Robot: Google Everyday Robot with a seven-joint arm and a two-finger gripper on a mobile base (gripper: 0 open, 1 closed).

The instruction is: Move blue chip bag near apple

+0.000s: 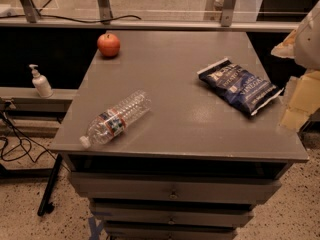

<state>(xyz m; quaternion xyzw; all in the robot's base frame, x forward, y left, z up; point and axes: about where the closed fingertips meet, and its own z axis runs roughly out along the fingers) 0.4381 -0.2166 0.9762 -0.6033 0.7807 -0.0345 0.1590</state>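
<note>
While the blue chip bag [239, 86] lies flat on the table [175, 119] — long axis far-left to near-right — the end effector [301, 100] sits beside its right edge, fully open; apple [108, 44] at far-left corner.

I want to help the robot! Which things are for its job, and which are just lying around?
For the job: crinkly dark-blue foil chip bag; small round red apple; the gripper, far right.
Just lying about: clear plastic water bottle; white pump bottle.

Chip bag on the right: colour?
Crinkly foil bag: dark navy, white lettering, camera view. Pincer at right edge.
</note>
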